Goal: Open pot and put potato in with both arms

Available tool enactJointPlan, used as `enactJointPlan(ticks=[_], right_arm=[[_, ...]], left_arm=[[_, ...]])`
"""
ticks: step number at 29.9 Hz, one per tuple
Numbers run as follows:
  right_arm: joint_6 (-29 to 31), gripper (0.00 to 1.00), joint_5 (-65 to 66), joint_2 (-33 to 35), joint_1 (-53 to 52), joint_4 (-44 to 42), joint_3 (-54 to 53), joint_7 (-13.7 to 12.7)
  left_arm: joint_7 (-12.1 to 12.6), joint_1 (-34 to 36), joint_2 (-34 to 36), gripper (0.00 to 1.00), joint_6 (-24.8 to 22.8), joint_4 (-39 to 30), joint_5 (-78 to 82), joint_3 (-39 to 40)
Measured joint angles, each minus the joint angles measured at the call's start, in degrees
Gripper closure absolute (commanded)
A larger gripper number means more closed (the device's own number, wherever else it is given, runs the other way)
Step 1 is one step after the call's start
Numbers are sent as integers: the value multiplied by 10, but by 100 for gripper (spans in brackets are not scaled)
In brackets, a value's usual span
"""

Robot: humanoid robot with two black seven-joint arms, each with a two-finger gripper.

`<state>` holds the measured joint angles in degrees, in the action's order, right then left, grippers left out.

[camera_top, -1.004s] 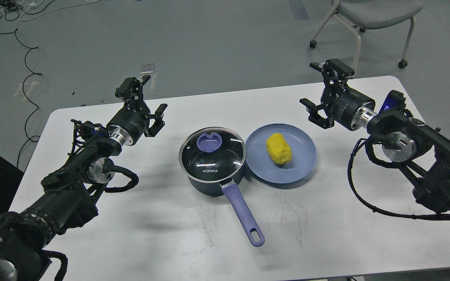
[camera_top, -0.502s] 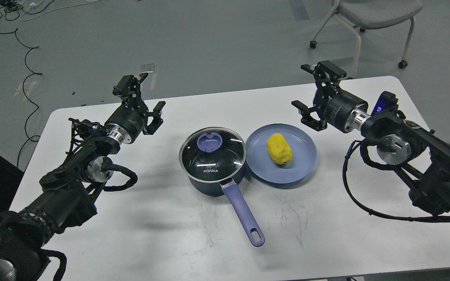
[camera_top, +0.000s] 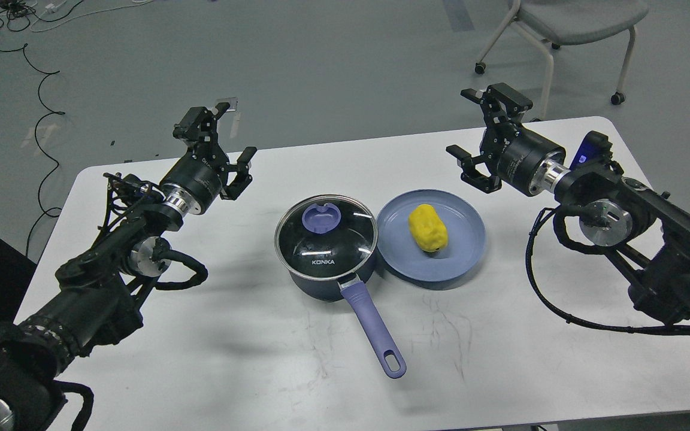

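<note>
The navy pot (camera_top: 321, 281) stands mid-table with its KONKA glass lid (camera_top: 325, 238) on, purple knob (camera_top: 321, 218) up, and its lavender handle (camera_top: 375, 326) pointing toward me. The yellow potato (camera_top: 427, 228) lies on a shallow blue plate (camera_top: 465, 254) just right of the pot. My left gripper (camera_top: 220, 143) is open and empty, raised above the table to the left of the pot. My right gripper (camera_top: 475, 129) is open and empty, raised above and to the right of the plate.
The white table (camera_top: 261, 359) ends just behind both grippers. A grey chair (camera_top: 566, 24) on castors stands on the floor at the back right. Black cables (camera_top: 39, 108) lie on the floor at the back left.
Both grippers have risen a little. The right gripper has moved left toward the plate; the left gripper has drifted slightly back. Pot, lid and potato have not moved.
</note>
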<state>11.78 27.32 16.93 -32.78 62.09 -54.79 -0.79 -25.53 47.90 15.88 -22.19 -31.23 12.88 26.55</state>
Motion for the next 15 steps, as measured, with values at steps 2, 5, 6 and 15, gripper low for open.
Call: enactJointPlan(ticks=[2, 5, 6, 15], right_arm=[[0, 0, 0, 4, 0, -1, -2, 0], [-1, 0, -1, 11, 0, -2, -4, 1], [-2, 0, -1, 13, 1, -3, -6, 1], [-8, 0, -1, 18, 5, -7, -19, 3]], left_arm=[[-17, 9, 9, 2, 21, -12, 47, 0], [-24, 28, 27, 2, 77, -53, 185, -1], [-24, 30, 38, 2, 99, -73, 231, -1], [-25, 27, 156, 2, 264, -321, 512, -51]])
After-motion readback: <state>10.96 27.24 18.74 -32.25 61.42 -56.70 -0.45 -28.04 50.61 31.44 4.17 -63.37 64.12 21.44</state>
